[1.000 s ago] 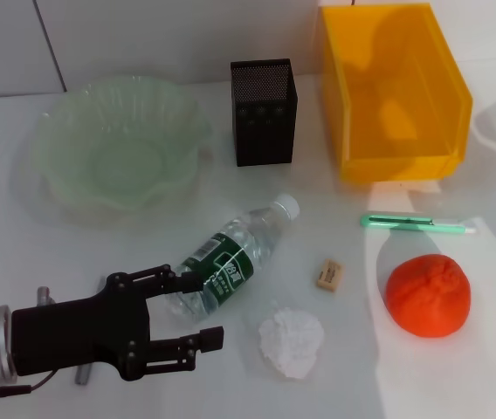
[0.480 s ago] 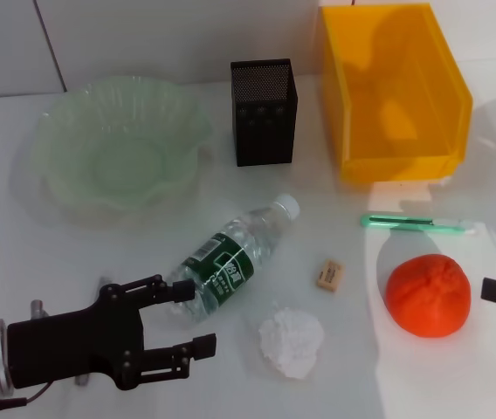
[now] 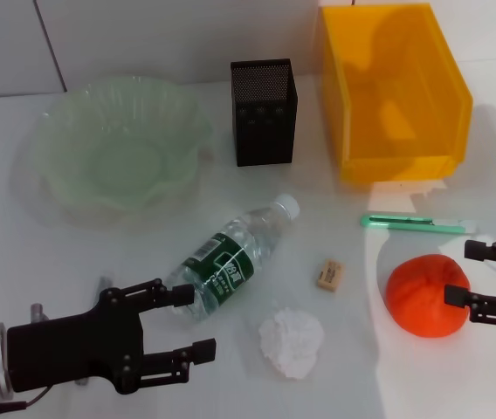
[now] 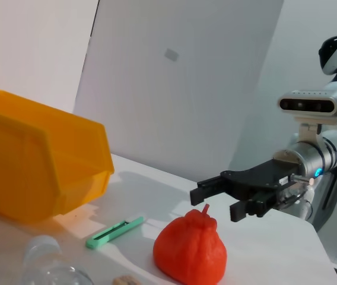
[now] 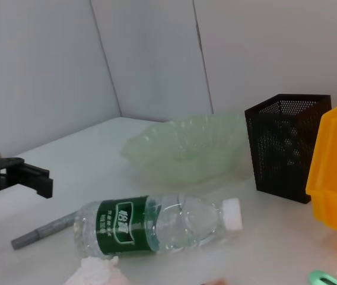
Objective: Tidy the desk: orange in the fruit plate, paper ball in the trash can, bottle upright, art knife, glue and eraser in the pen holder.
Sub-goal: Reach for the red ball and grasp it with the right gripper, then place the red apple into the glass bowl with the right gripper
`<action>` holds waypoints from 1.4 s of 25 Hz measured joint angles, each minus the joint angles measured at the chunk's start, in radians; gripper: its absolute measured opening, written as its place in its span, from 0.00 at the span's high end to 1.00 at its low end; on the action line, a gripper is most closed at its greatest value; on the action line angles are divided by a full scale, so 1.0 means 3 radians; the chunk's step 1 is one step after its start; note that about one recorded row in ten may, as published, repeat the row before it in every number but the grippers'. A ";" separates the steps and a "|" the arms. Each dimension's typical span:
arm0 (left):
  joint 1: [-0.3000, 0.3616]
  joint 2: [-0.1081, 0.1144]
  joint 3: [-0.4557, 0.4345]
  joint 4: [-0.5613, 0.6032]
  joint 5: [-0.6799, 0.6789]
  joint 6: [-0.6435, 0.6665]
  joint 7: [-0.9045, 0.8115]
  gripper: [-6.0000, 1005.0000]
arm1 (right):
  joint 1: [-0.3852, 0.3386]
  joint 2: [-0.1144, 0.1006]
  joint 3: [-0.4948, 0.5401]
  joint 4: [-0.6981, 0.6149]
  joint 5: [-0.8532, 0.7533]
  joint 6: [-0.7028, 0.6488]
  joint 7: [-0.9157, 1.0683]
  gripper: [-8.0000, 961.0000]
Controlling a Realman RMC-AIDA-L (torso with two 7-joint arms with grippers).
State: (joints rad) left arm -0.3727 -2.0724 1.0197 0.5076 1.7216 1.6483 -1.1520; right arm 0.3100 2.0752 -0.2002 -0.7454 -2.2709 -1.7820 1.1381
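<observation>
Right gripper point(image 3: 473, 273) is spread wide with nothing in it, its fingertips right at the orange point(image 3: 426, 295), which sits just ahead of them. Left gripper point(image 3: 187, 321) is also wide open and empty, the lying bottle point(image 3: 233, 257) just past its fingertips.

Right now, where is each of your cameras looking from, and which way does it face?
Head view: from my head, looking down at the desk; left gripper with open fingers near the lying bottle, right gripper at the orange.
Left wrist view: low on the left arm, facing across to the right gripper, open beside the orange.
Right wrist view: low on the right arm, facing the bottle and far-off left gripper.
Shared: both wrist views catch the trash can.
</observation>
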 joint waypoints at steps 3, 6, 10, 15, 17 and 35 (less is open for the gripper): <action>0.0000 0.0000 0.0022 0.0000 0.0002 0.0000 0.0000 0.20 | 0.0024 0.0000 -0.0011 0.0050 -0.0001 0.0119 -0.0022 0.20; 0.0000 0.0000 0.0024 0.0000 0.0003 0.0000 0.0000 0.20 | 0.0050 -0.0001 -0.0030 0.0083 -0.0001 0.0229 -0.0040 0.20; -0.0002 0.0000 0.0023 0.0000 0.0002 0.0000 0.0000 0.20 | 0.0093 -0.0005 -0.0160 0.0161 -0.0010 0.0366 -0.0042 0.20; -0.0009 0.0000 0.0023 0.0000 -0.0005 -0.0002 0.0000 0.20 | 0.0114 -0.0003 -0.0369 0.0224 -0.0011 0.0563 -0.0018 0.20; -0.0016 0.0000 0.0022 0.0000 -0.0012 -0.0003 0.0000 0.20 | 0.0134 -0.0003 -0.0398 0.0233 -0.0008 0.0632 -0.0011 0.20; -0.0027 0.0000 0.0001 0.0000 -0.0018 -0.0003 0.0020 0.20 | 0.0175 0.0000 -0.0427 0.0227 -0.0003 0.0555 -0.0038 0.64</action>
State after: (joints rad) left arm -0.3807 -2.0723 1.0200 0.5078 1.7164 1.6474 -1.1460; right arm 0.3625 2.0751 -0.3282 -0.6772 -2.2717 -1.6154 1.1266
